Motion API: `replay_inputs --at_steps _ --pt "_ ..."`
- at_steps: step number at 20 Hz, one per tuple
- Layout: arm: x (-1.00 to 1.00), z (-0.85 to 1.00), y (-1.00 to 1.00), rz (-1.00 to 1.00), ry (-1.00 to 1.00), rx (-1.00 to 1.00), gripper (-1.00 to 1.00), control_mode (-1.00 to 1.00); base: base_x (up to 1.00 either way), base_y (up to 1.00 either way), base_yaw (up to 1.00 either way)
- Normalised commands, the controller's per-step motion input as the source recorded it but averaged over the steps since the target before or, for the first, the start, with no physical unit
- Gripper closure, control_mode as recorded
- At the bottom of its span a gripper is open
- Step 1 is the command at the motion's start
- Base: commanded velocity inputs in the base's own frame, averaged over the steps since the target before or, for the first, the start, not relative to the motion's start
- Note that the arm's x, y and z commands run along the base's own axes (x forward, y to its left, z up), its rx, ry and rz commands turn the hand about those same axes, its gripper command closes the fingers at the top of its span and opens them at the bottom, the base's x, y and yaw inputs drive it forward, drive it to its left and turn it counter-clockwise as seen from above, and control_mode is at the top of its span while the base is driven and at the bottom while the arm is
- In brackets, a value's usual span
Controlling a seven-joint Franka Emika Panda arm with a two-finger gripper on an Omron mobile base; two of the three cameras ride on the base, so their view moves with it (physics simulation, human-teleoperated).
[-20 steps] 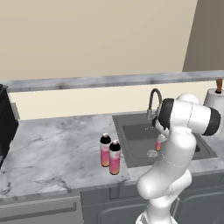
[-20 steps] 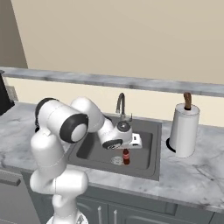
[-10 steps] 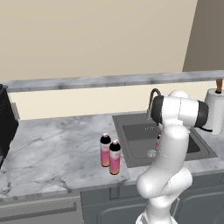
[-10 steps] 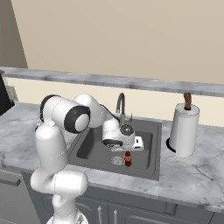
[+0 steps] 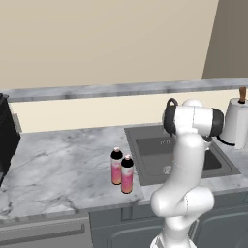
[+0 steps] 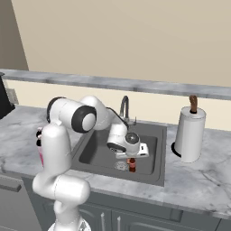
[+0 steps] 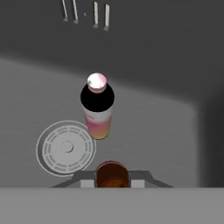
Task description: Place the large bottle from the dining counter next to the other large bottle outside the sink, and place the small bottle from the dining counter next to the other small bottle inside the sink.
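Inside the sink [image 6: 155,173], the small brown bottle [image 7: 112,174] is held upright, clamped in the gripper [image 7: 112,183] beside the round drain [image 7: 65,148]. The other small bottle [image 7: 98,109], pale pink, stands upright just beyond it, further from the gripper.

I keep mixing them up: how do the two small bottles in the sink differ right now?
The small brown bottle is dark brown; the other small bottle is pale pinkish-white with a dark shoulder. The gripper is shut on the brown one, while the pale one stands free on the sink floor. The brown one sits right of the drain, the pale one beyond it. Both are upright.
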Motion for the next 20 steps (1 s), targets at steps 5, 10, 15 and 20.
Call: replay_inputs --at_steps 5,10,15,20 --pt "0.13 -0.15 -0.06 0.02 0.00 0.01 1.00 -1.00 0.00 0.00 0.00" --pt "0.06 -0.17 -0.03 0.02 0.00 0.00 1.00 -1.00 0.00 0.00 0.00" --pt "0.00 -0.20 0.09 0.00 0.00 0.00 1.00 -1.00 0.00 0.00 0.00" --pt "0.00 -0.21 0.15 0.00 0.00 0.00 1.00 -1.00 0.00 0.00 0.00"
